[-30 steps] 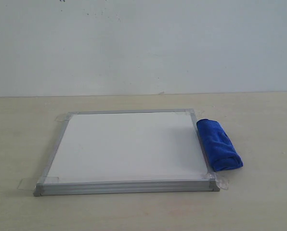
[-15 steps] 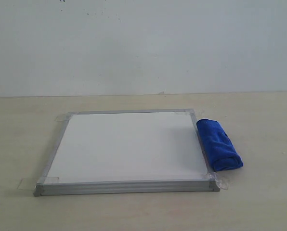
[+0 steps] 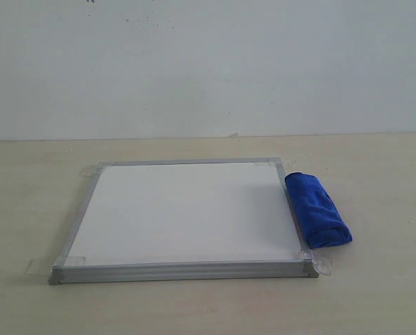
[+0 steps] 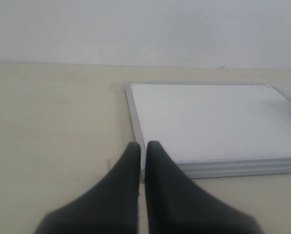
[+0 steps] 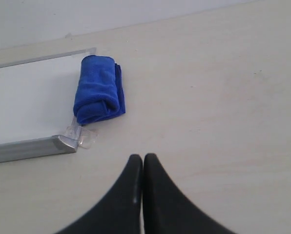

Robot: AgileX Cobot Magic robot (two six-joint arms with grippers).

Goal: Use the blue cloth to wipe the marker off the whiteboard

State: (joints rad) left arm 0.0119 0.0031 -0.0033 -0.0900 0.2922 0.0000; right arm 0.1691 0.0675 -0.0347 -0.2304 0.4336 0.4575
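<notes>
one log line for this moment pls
left tool: shut, empty | right tool: shut, empty | blue cloth: rolled, beside whiteboard | marker: none visible

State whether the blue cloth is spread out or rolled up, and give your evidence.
Rolled up. The blue cloth is a thick bundle lying beside the whiteboard; the right wrist view shows its curled layers.

whiteboard (image 3: 183, 213): is showing plain white inside a silver-grey frame
blue cloth (image 3: 318, 209): is showing bright royal blue
tabletop (image 3: 375, 174): is showing pale beige
wall (image 3: 208, 63): is showing off-white, a few dark specks
left hand (image 4: 142, 145): is showing black
right hand (image 5: 143, 157): is showing black
</notes>
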